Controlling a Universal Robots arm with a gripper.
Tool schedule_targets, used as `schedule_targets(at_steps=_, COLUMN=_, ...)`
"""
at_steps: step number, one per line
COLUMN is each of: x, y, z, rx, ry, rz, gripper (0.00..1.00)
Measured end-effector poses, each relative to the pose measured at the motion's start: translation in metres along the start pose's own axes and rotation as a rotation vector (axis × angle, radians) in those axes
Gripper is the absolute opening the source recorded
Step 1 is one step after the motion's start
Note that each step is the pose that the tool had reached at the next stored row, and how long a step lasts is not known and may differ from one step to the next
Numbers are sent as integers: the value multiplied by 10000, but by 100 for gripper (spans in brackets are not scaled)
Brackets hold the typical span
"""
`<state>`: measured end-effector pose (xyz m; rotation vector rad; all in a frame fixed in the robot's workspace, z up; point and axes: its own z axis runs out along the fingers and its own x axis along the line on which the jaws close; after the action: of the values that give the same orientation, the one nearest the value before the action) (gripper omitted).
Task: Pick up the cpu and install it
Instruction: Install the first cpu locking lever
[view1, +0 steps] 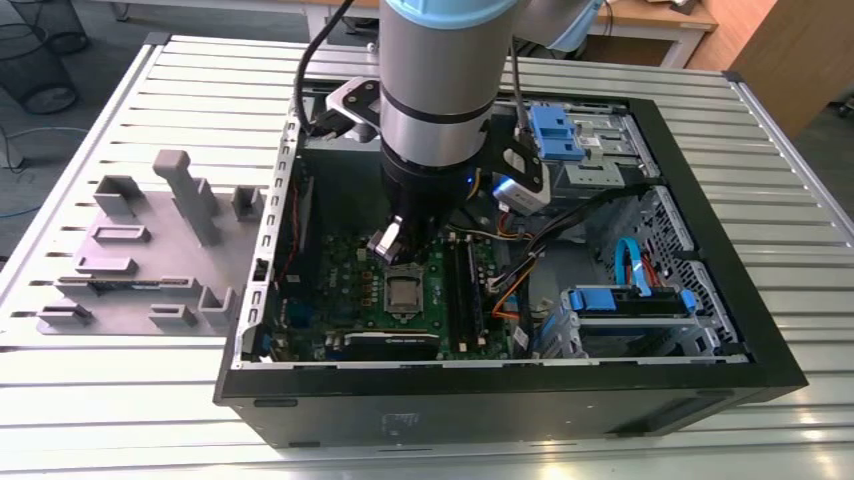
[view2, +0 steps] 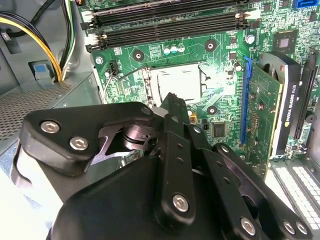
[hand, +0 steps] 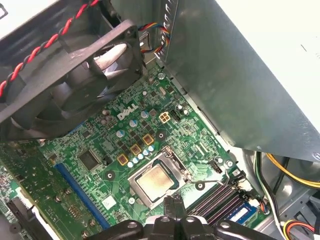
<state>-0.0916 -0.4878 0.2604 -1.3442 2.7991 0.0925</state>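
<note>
Sitting in the socket on the board (hand: 107, 150), the cpu (hand: 152, 181) is already down flat, and the fingers (hand: 174, 205) hang just above its edge, apart from it. In both wrist views the two tips look pressed together with nothing between them, so clenched on air. In the exterior view the arm (view1: 434, 90) drops straight into the open case (view1: 694, 250), with the fingers (view1: 390, 243) above the cpu (view1: 403, 292). The case lies on its side on a ribbed metal desk (view1: 160, 400), with grey holder blocks (view1: 147, 250) next to it toward the exterior view's left. A wire bin (view1: 34, 60) stands on the floor behind. The cpu is a small pale silver-grey square inside a darker metal frame, ram slots (hand: 217, 197) beside it, a black fan (hand: 75, 85) further off; the second wrist view shows it washed out by glare (view2: 179, 82).
</note>
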Motion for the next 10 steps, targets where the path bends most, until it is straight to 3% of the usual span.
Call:
schedule_targets(at_steps=4, x=0, y=0, z=-6, rx=1, ry=6, rz=1, gripper=11)
schedule_targets(at_steps=10, x=-4, y=3, z=-73, rx=0, ry=0, rz=0, gripper=11)
